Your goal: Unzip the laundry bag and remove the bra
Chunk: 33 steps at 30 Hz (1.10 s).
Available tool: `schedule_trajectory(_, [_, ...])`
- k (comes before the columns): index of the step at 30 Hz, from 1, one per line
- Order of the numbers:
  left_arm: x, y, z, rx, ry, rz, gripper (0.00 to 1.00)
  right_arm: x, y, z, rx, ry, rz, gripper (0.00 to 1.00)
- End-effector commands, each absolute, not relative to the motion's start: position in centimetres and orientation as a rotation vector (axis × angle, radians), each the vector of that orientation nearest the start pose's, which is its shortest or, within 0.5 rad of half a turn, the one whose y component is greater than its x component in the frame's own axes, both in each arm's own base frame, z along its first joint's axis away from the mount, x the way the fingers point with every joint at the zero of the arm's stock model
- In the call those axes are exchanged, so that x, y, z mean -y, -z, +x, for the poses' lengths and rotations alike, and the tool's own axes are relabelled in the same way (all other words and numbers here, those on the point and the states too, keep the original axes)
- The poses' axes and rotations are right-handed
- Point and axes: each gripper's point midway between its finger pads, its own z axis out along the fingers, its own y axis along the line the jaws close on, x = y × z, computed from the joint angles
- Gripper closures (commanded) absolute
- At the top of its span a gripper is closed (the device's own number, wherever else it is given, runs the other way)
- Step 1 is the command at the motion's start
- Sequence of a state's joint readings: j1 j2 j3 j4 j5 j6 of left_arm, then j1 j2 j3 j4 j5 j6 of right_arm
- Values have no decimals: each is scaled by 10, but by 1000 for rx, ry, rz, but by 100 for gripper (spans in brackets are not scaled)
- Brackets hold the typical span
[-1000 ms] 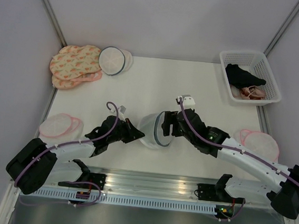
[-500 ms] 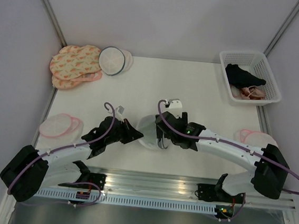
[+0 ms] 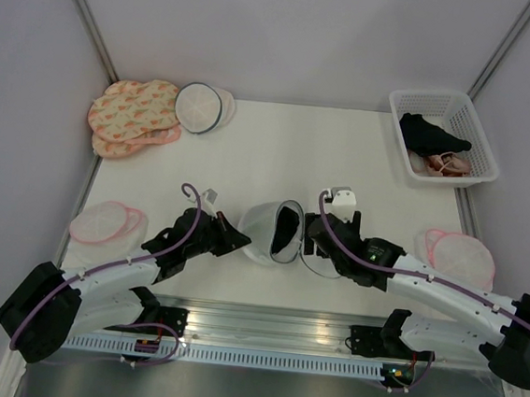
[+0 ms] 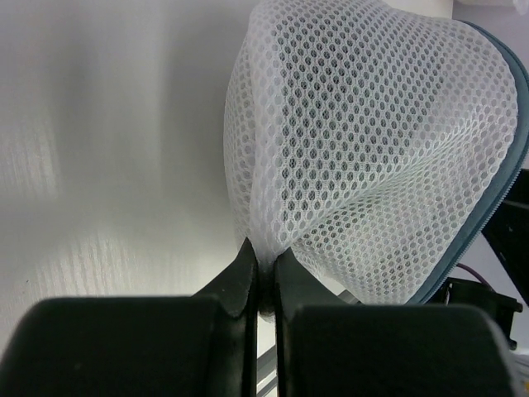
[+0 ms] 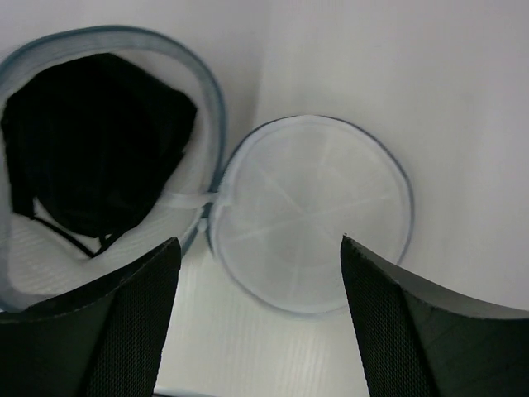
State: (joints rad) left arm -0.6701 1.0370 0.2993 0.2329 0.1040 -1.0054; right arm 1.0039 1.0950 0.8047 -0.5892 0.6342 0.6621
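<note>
From above, the drum-shaped white mesh laundry bag [image 3: 260, 228] with grey rim lies on the white table [image 3: 251, 150]. Left wrist: the left gripper [image 4: 263, 256] is clamped on its mesh. Right wrist: the right gripper [image 5: 258, 248] gapes beside the black fabric bra [image 5: 91, 141] inside the opened bag.

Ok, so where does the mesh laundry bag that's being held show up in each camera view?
Top external: laundry bag low centre, mouth facing right.
Left wrist: laundry bag fills the upper right, its mesh pinched by the left gripper.
Right wrist: laundry bag upper left, open, black bra inside.
Shared landmark: its grey rim.
</note>
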Motion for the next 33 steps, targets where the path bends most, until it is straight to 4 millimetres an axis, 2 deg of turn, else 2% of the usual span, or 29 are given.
schedule_trajectory(1, [239,-90,213,-2215,1101,-273,98,-241,-146,217,-2190,-383,-283,18])
schedule_trajectory(8, [241,-93,211,-2211,1130,-269,98,-270,-119,224,-2205,-435,-365,18])
schedule_trajectory(11, [242,-91,209,-2213,1147,-267,98,-283,-112,234,-2193,-490,-372,19])
schedule_trajectory(14, [244,-89,206,-2220,1164,-266,98,-293,-96,243,-2211,-525,-398,19])
schedule_trajectory(15, [244,-87,205,-2226,1169,-264,98,-301,-97,249,-2187,-563,-393,19])
schedule_trajectory(18, [246,-82,204,-2234,1180,-260,98,-311,-93,258,-2162,-628,-395,19])
schedule_trajectory(22, [252,-80,201,-2239,1225,-242,98,-317,-82,266,-2157,-640,-412,36])
schedule_trajectory(25, [255,-77,201,-2244,1241,-230,98,-319,-73,270,-2162,-665,-414,41])
schedule_trajectory(29, [255,-72,201,-2254,1233,-230,98,-319,-78,269,-2163,-673,-430,41])
schedule_trajectory(33, [256,-72,201,-2258,1228,-226,98,-311,-90,262,-2158,-590,-480,34])
